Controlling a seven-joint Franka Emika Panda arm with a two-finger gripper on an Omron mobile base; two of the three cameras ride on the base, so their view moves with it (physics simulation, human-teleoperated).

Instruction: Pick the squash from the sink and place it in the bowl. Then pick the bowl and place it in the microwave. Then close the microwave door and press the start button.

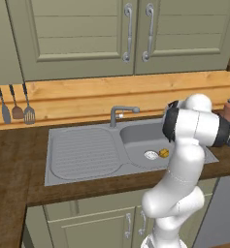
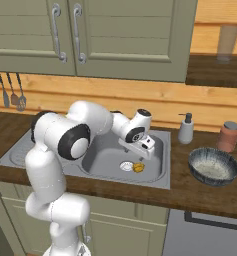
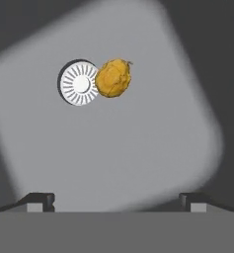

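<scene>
Below gripper (image 3: 116, 200), jaws apart, squash (image 3: 113, 78) beside drain (image 3: 79, 83)

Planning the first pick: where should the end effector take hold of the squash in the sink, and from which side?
Grip the squash across its lumpy middle, coming straight down from above. It lies loose on the flat sink floor touching the drain; basin walls likely block side approaches.

Hand view looks down into sink (image 3: 138, 158) basin, grey floor with rounded corners. Squash (image 3: 113, 78) lies on basin floor, lumpy, yellow-orange, touching right edge of round white drain (image 3: 79, 83). Gripper (image 3: 117, 200) above basin, two dark fingertips (image 3: 39, 200) wide apart at bottom, nothing between them, well apart from squash.
</scene>
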